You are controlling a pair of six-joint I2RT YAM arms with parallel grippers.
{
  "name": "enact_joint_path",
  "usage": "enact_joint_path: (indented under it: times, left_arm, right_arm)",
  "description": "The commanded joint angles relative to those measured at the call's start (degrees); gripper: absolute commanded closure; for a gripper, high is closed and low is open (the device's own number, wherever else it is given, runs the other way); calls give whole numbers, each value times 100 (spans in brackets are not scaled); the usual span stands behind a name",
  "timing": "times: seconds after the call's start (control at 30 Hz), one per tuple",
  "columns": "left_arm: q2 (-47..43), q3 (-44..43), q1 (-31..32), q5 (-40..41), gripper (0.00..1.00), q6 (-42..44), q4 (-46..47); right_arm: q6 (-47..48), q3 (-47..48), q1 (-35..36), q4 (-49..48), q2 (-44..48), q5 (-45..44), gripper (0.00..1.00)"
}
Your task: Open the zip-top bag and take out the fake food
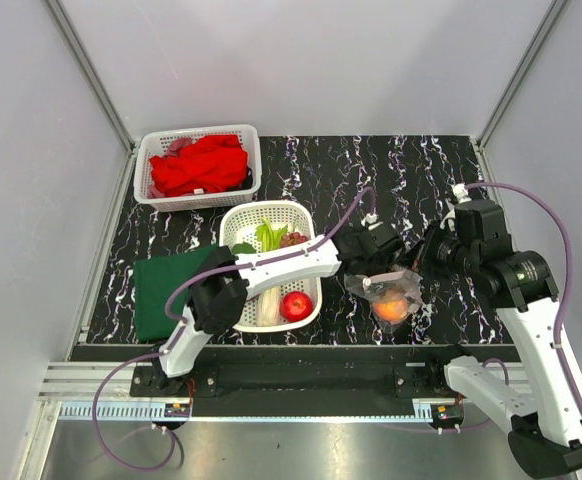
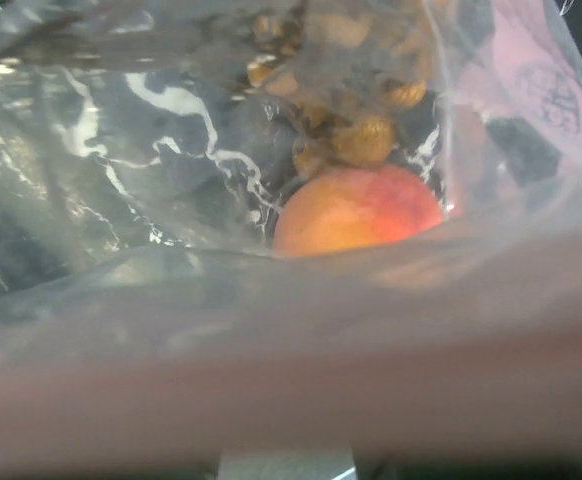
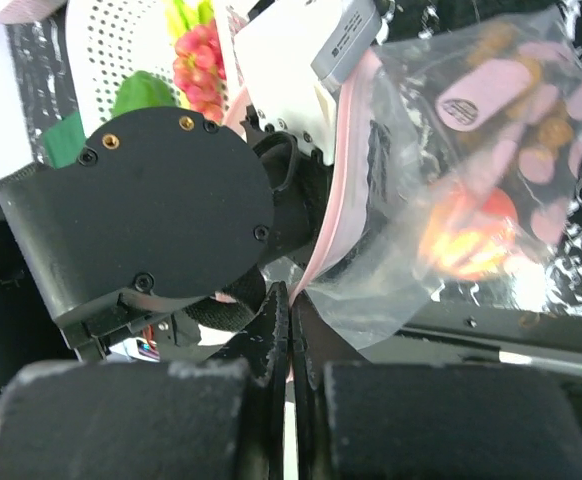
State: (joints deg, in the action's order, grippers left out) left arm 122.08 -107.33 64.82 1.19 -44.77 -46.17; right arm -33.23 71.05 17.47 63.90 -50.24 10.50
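Observation:
The zip-top bag (image 1: 393, 292) hangs just above the table near its front edge, between the two grippers. An orange peach (image 1: 391, 308) and a yellow-brown berry bunch (image 2: 363, 140) are inside. My right gripper (image 3: 291, 300) is shut on the lower end of the pink zip strip (image 3: 339, 190). My left gripper (image 1: 379, 262) is at the bag's mouth. In the left wrist view the peach (image 2: 356, 210) lies behind plastic and the blurred strip hides the fingers. A red apple (image 1: 295, 305), green pepper (image 1: 243, 248) and grapes (image 1: 293, 238) lie in a white basket (image 1: 271, 208).
A second white basket (image 1: 241, 132) at the back left holds a red cloth (image 1: 199, 165). A dark green cloth (image 1: 171, 285) lies left of the food basket. The left arm's housing (image 3: 141, 210) is close against the right gripper. Grey walls enclose the table.

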Motion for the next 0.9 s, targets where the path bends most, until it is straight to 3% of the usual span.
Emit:
enact_joint_path:
  times: [0.0,0.2,0.47,0.67,0.87]
  left_arm:
    - [-273,133,48,-268,48,259,388]
    - [-536,37,-12,-198,52,382,671]
    - [-1239,309,-689,-505,48,-93,785]
    - [-1310,327,-830,-137,47,187,794]
    - [-1064,291,-1006,-172,46,373,689]
  right_arm:
    - [28,-73,28,211,225,-242,100]
    - [-104,127,28,308,304,-59,100]
    - [-26,936,28,-536,-600,804,100]
    - [370,1833,37,-414,-1207,945,100]
    - [230,1396,28,-369,-953,884,100]
